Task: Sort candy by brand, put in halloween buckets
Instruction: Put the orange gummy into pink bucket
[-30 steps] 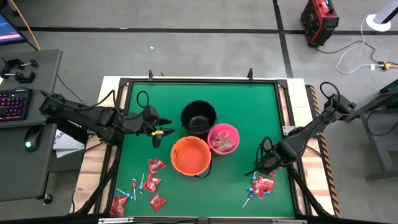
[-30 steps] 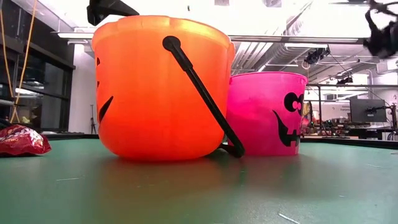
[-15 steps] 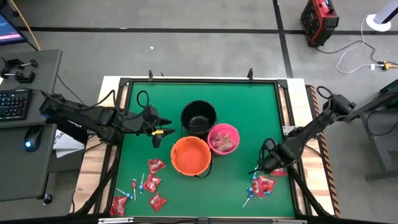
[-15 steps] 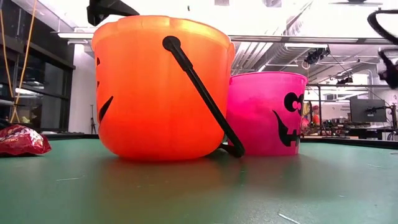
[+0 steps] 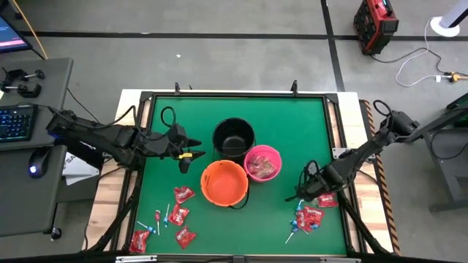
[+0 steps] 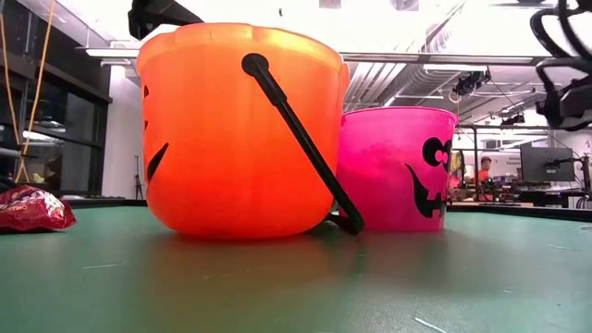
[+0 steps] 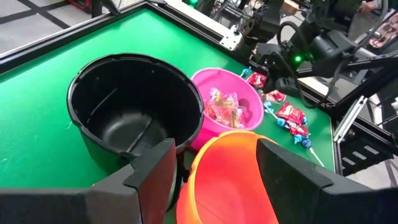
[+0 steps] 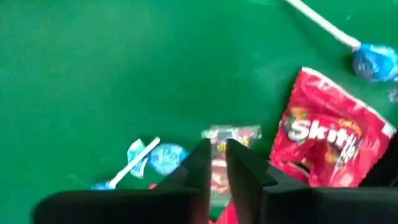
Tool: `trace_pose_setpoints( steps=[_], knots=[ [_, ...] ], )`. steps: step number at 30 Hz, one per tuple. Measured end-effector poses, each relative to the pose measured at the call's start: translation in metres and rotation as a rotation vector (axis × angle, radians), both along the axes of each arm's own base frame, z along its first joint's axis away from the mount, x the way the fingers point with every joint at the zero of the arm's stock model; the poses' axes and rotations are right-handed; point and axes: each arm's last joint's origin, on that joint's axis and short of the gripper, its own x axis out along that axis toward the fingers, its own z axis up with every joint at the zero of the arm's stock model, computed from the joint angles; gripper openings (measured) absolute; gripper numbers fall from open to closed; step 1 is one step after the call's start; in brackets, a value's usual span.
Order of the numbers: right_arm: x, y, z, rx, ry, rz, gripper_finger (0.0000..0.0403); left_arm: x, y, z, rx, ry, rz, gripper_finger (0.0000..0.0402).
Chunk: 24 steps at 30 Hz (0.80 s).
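Observation:
Three buckets stand mid-table: black [image 5: 234, 139], orange [image 5: 224, 183] and pink [image 5: 262, 163], the pink one with red packets inside [image 7: 224, 109]. Red packets and blue lollipops lie near the front left [image 5: 179, 215] and front right [image 5: 308, 219]. My right gripper [image 5: 300, 199] is over the front-right pile, slightly open and empty. A Skittles packet [image 8: 326, 146] and lollipops [image 8: 155, 158] lie flat around it. My left gripper [image 5: 190, 154] waits open and empty just left of the black and orange buckets. My right gripper has its fingertips just above a packet on the mat. The packet's crimped end [image 8: 231, 133] shows past the fingertips. The fingers point steeply down at the table.
The black frame rail [image 5: 234, 95] runs round the green mat. Bare mat lies at the far right [image 5: 300, 124] and between the orange bucket and the right pile [image 5: 267, 212]. In the low view the orange [image 6: 236, 129] and pink [image 6: 398, 166] buckets stand close.
My right arm has come down a little toward the pile, and a red packet beside its wrist, hidden a second ago, now shows on the mat. The left arm and the buckets have kept still.

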Motion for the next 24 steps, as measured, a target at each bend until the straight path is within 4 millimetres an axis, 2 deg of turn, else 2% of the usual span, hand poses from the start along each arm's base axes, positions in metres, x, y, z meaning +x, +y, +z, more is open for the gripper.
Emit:
trace_pose_setpoints(
  steps=[6,11,20,24],
  knots=[
    [0.002,-0.006,-0.003,0.028,0.029,0.024,0.0137,0.000,0.000,0.000,-0.001,0.000,0.000,0.0213],
    [0.004,-0.006,-0.006,0.030,0.050,0.024,0.0179,0.000,0.000,0.000,-0.002,0.001,-0.003,0.0213],
    [0.010,-0.002,-0.021,0.003,0.095,0.016,0.0180,0.000,0.000,0.000,-0.002,0.002,-0.004,0.0213],
    [0.012,0.000,-0.026,0.016,0.135,0.015,0.0137,0.000,0.000,0.000,-0.002,0.003,-0.004,0.0213]
  ],
)
